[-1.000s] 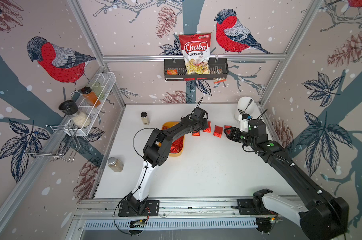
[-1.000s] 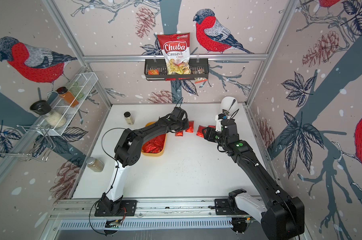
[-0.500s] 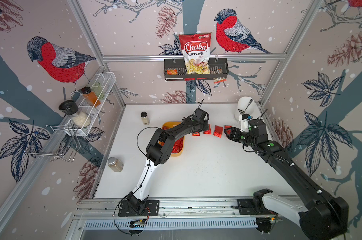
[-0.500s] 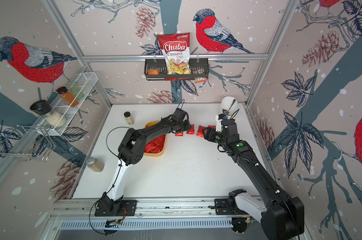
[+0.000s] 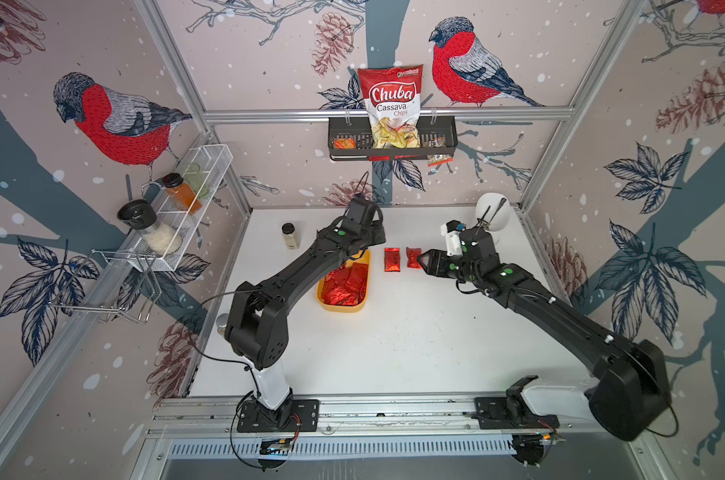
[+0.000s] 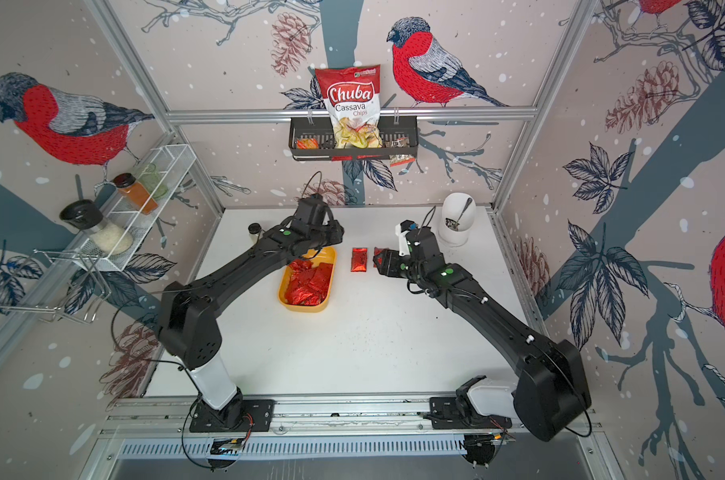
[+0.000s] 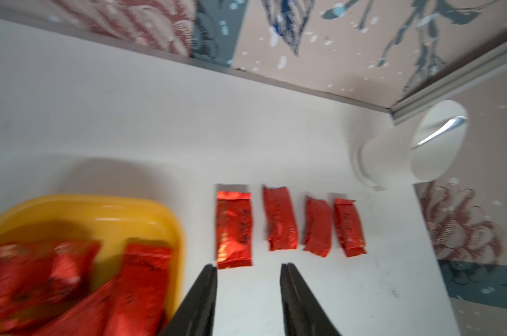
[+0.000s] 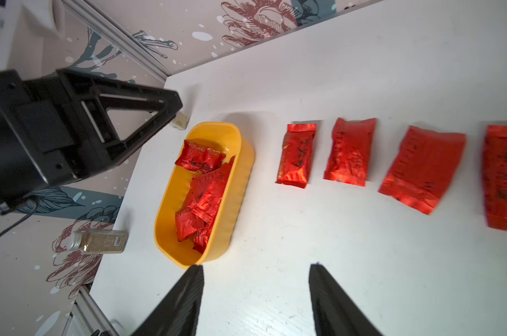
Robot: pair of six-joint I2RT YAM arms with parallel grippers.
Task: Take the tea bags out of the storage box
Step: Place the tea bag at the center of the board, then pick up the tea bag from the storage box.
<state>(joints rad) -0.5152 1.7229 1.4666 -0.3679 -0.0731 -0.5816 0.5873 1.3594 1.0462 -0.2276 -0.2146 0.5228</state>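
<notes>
Released within the last second, the nearest of four crinkled, shiny red foil tea bags [image 7: 234, 229] lies flat in a side-by-side row (none touching) on the white surface [image 7: 130, 116]. Further sachets remain heaped in the shallow yellow-orange plastic storage box [image 8: 246, 163], just beside that row. Left end effector [image 7: 249, 266]: drawn back toward the box, jaws parted, holding nothing. Right end effector [image 8: 255, 266]: jaws parted, empty, hovering above the row's opposite end in both top views. Beyond the row stands a white cylindrical cup [image 7: 386, 157] holding a metal spoon [image 7: 441, 129]; a lidded glass spice jar [image 8: 101, 241] sits past the box.
</notes>
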